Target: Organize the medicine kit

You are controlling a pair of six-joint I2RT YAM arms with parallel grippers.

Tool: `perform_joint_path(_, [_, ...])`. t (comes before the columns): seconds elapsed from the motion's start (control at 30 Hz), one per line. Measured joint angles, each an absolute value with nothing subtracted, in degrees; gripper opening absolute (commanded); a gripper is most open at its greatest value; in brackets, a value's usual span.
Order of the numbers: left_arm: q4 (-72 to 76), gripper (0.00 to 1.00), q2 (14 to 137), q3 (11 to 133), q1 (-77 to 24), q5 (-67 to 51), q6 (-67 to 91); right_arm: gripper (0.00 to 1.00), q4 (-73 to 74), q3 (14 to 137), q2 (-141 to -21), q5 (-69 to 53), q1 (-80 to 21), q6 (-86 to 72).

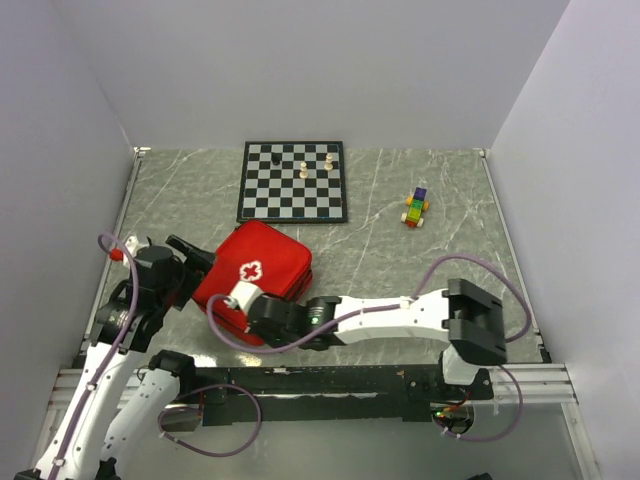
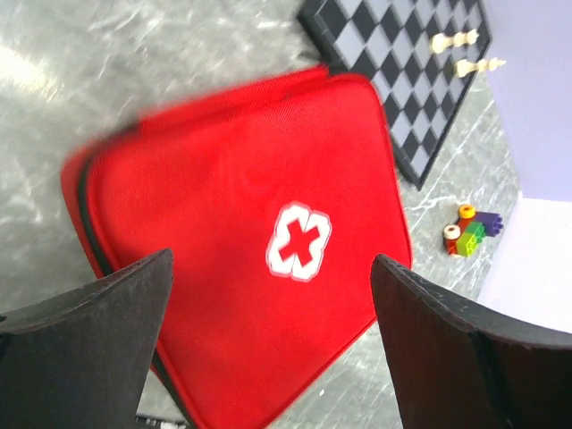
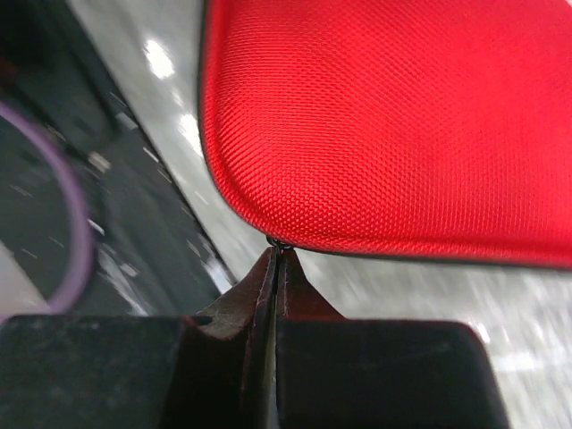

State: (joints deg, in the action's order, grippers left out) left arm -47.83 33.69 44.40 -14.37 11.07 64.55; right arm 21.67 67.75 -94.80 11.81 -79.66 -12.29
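Observation:
The medicine kit (image 1: pixel 262 262) is a red soft case with a white cross emblem (image 2: pixel 299 241), lying closed on the left of the marble table. My left gripper (image 1: pixel 195 262) hangs open just left of it, its two black fingers (image 2: pixel 98 331) spread wide over the kit's near half and touching nothing. My right gripper (image 1: pixel 236 300) reaches in from the right to the kit's near edge. In the right wrist view its fingertips (image 3: pixel 280 252) are shut on a small dark zipper pull (image 3: pixel 280 242) at the rim of the red fabric (image 3: pixel 402 116).
A black-and-white chessboard (image 1: pixel 292 181) with a few pawns lies at the back, just beyond the kit. A small coloured block toy (image 1: pixel 416 208) sits to the right of it. White walls enclose the table; a black rail (image 1: pixel 330 380) runs along the near edge.

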Motion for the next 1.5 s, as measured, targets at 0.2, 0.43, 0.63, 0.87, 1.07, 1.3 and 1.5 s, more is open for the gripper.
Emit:
perform_joint_path(0.2, [-46.37, 0.96, 32.34, 35.7, -14.37, 5.1, 66.7, 0.0, 20.01, 70.04, -97.43, 10.55, -79.55, -11.38])
perform_joint_path(0.43, [-31.94, 0.98, 34.98, 27.07, -13.93, -4.75, 67.11, 0.0, 13.91, 62.52, -96.53, 11.09, -78.85, -12.99])
perform_joint_path(0.63, [-24.21, 0.86, 40.66, 26.22, -13.93, -7.92, 66.72, 0.0, 10.57, 60.29, -95.92, 11.31, -78.76, -14.06])
perform_joint_path(0.87, [-20.58, 0.78, 41.82, 24.47, -14.37, -8.21, 68.42, 0.0, 7.09, 54.11, -91.15, 11.05, -75.9, -14.94])
perform_joint_path(1.07, [-17.76, 0.76, 45.54, 24.51, -14.5, -9.23, 68.84, 0.0, 6.39, 50.06, -86.91, 11.86, -71.07, -13.56])
perform_joint_path(1.3, [-15.18, 0.76, 47.24, 24.34, -15.38, -9.63, 69.1, 0.0, 5.87, 48.8, -85.84, 10.96, -63.35, -13.23])
perform_joint_path(1.5, [-14.66, 0.8, 47.09, 24.1, -15.73, -9.23, 69.3, 0.0, 8.21, 52.93, -89.86, 11.62, -54.46, -15.68])
